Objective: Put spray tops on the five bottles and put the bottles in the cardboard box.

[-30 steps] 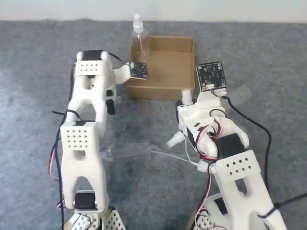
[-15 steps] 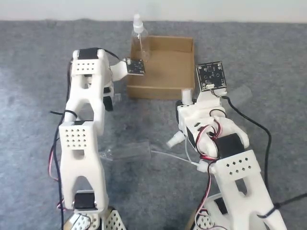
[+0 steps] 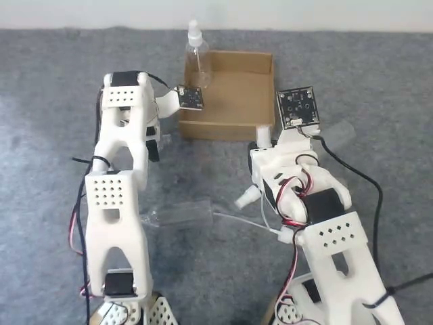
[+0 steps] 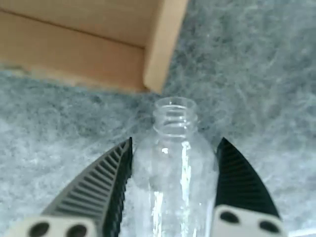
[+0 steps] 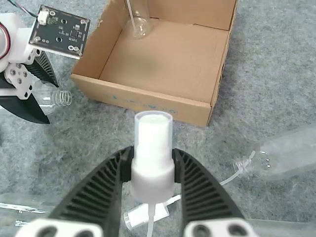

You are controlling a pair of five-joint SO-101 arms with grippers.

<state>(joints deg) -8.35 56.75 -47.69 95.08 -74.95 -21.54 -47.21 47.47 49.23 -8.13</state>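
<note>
My left gripper [image 4: 175,144] is shut on a clear capless bottle [image 4: 174,163], whose open neck points at the near left corner of the cardboard box [image 4: 163,44]. In the right wrist view that bottle [image 5: 55,98] lies almost level just outside the box [image 5: 163,101]. My right gripper [image 5: 153,154] is shut on a white spray top [image 5: 153,143], held upright in front of the box's [image 3: 230,128] near wall. One bottle with a spray top [image 3: 196,57] stands in the box's far left corner.
A capless bottle [image 3: 181,213] lies on the grey carpet between the arms, with a loose spray top [image 3: 245,198] and its thin tube beside it. Another clear bottle [image 3: 340,133] lies to the right of the box, near my right arm's cable.
My left arm has shifted slightly left and away from the box's side with the bottle. The right arm has kept still.
</note>
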